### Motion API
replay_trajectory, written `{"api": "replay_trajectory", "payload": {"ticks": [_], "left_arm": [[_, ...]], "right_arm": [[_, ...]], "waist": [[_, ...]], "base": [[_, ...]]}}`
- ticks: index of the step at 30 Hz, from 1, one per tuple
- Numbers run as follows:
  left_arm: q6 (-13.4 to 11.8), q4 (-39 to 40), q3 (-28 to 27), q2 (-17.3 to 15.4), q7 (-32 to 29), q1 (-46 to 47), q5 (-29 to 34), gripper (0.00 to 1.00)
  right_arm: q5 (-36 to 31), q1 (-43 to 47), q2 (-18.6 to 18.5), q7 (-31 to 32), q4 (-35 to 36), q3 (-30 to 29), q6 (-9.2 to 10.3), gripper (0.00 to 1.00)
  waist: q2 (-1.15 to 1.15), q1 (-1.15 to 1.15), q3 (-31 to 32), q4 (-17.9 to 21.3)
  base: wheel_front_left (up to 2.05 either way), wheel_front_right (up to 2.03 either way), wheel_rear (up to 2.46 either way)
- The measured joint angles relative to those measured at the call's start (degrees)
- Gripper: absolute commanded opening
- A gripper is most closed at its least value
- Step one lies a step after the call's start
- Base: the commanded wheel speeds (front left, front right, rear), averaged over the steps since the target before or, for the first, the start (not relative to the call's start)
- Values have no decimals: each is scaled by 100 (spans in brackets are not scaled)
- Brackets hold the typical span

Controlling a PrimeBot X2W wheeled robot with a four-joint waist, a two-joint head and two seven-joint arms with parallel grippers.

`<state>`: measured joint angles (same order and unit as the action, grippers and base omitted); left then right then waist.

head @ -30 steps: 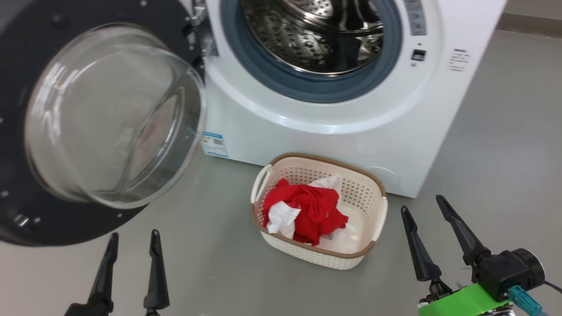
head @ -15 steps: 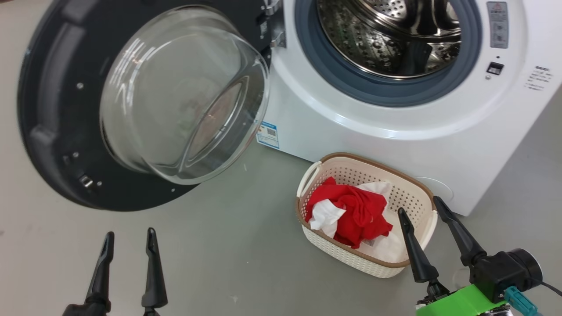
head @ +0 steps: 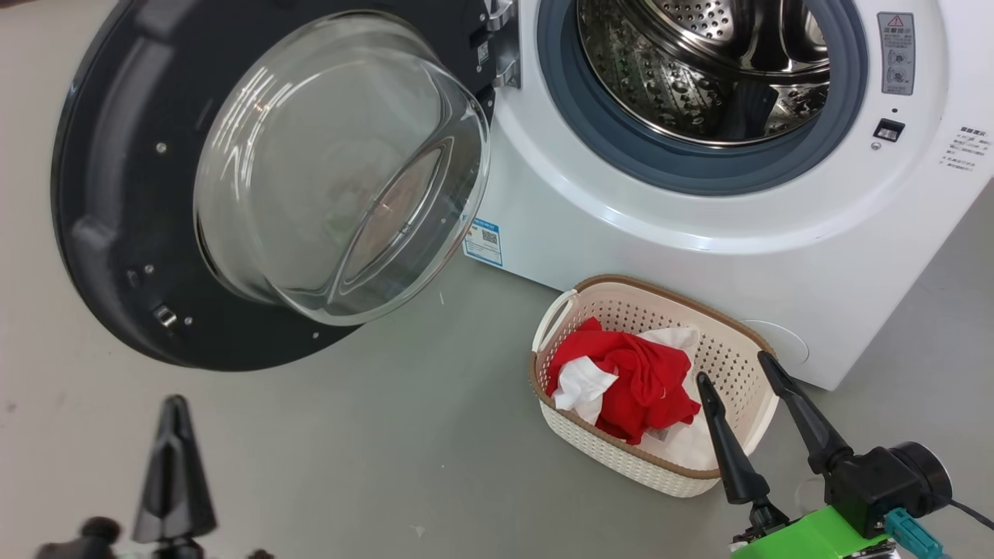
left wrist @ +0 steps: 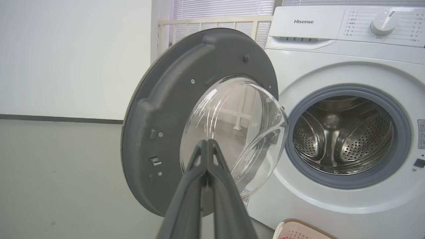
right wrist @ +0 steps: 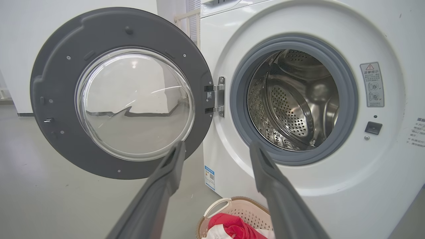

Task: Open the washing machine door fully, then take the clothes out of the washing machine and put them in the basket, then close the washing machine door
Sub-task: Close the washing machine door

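The washing machine (head: 699,225) stands with its door (head: 116,194) swung wide open to the left, glass bowl (head: 342,167) bulging outward. Its steel drum (head: 707,70) holds no clothes that I can see. The red and white clothes (head: 629,384) lie in the cream basket (head: 730,349) on the floor before the machine. My left gripper (head: 175,407) is shut and holds nothing, low at the left, short of the door (left wrist: 159,122); its fingers (left wrist: 207,166) meet at the tips. My right gripper (head: 734,369) is open above the basket's right end, nothing between its fingers (right wrist: 172,162).
Grey floor (head: 388,435) spreads between the door and the basket. A white wall (left wrist: 66,56) and a pale railing (left wrist: 212,21) stand behind the machine. The machine's control panel with a dial (left wrist: 382,25) is at the top.
My left gripper has closed from open to shut. The head camera has swung, so the whole scene sits further right than one second ago. The right gripper stays open.
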<state>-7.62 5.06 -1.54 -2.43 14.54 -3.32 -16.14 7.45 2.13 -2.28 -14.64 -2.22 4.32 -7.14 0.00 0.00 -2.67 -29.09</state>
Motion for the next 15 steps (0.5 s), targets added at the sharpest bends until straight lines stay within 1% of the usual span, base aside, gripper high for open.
{"api": "replay_trajectory", "payload": {"ticks": [1,3,6,9,11,15], "left_arm": [[0,42,-101,0,0,25,-74,0],[1,87,-326,4,1,139,-422,0],[14,109,-721,11,1,452,-1191,0],[215,-78,-1181,21,18,825,-1666,0],[369,-292,-1458,26,19,1063,-1860,0],[592,-832,-1840,11,20,1585,-2178,0]], "right_arm": [[0,1,0,0,-3,-1,0,100],[0,3,0,0,-8,0,0,100],[0,5,0,0,-5,-1,0,100],[-5,5,-1,0,-10,11,0,100],[-11,5,-1,0,-14,20,0,100],[-60,3,-3,1,-31,20,0,100]], "waist": [[0,0,4,9],[0,0,13,27],[0,0,-7,48],[0,0,-37,80],[0,0,-57,108],[0,0,-95,175]], "base": [[0,0,0],[0,0,0],[0,0,0],[0,0,0],[0,0,0],[0,0,0]]}}
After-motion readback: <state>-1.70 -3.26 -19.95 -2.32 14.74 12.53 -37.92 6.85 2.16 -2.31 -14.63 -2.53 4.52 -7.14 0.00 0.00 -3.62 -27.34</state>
